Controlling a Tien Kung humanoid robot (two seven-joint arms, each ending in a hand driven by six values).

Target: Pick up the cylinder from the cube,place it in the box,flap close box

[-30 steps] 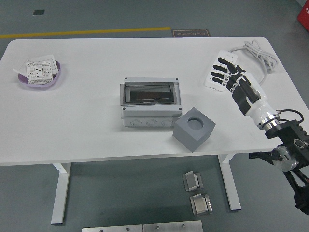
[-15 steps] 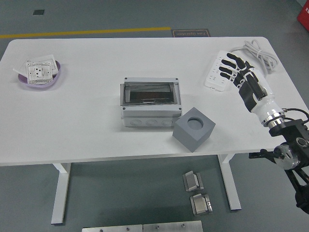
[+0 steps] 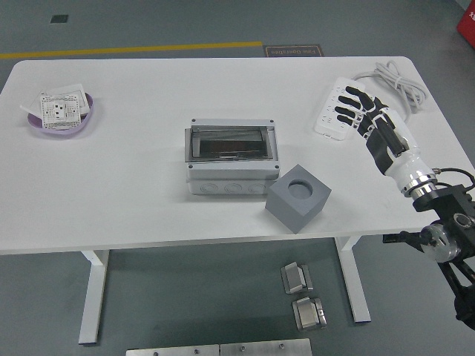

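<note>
A grey cube (image 3: 297, 197) stands near the table's front edge, right of centre, with the grey cylinder (image 3: 300, 188) sunk in the round hole in its top. Left of it and behind sits the grey box (image 3: 231, 156), its clear flap lying down over the top. My right hand (image 3: 355, 110) hovers over the right part of the table, well to the right of and beyond the cube. Its fingers are spread and hold nothing. The left arm does not show.
A white power strip (image 3: 333, 111) with a coiled white cable (image 3: 393, 83) lies under and behind my right hand. A purple bowl (image 3: 63, 119) with white parts in it sits at the far left. The table's right edge runs close to my right forearm.
My right hand shifted slightly to the right and is now still. Cube, cylinder and box did not move.
</note>
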